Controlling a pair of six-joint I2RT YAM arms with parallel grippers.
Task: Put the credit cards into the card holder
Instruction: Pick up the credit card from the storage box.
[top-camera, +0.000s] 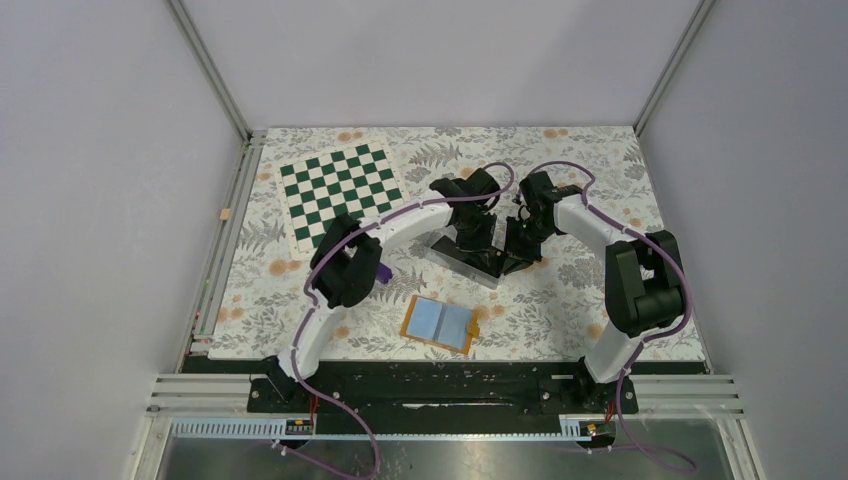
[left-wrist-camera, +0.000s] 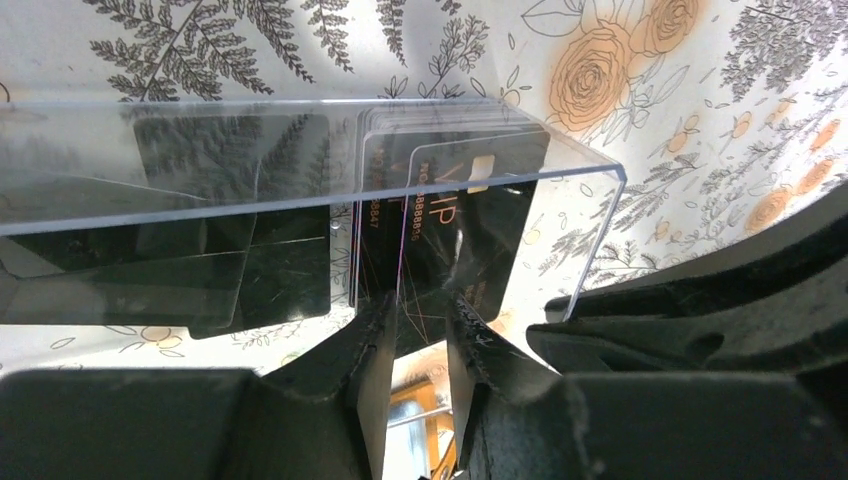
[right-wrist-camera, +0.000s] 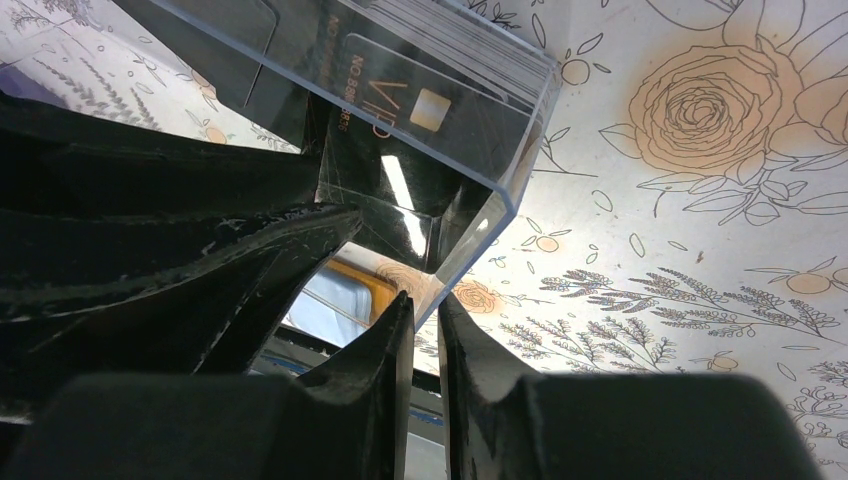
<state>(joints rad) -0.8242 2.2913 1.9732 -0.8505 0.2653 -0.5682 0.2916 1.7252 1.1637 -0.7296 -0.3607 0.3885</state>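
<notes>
In clear box (left-wrist-camera: 200, 190), glossy black cards (left-wrist-camera: 470, 225)

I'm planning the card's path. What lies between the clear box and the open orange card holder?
Nothing. In the top view, only bare floral tablecloth separates the clear box from the card holder.

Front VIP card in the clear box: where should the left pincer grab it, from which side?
Pinch the front card by its free edge nearest the left pincer, one finger per face, coming through the open side of the clear box. It appears to stand slightly apart from the stack, and walls cover the other sides.
</notes>
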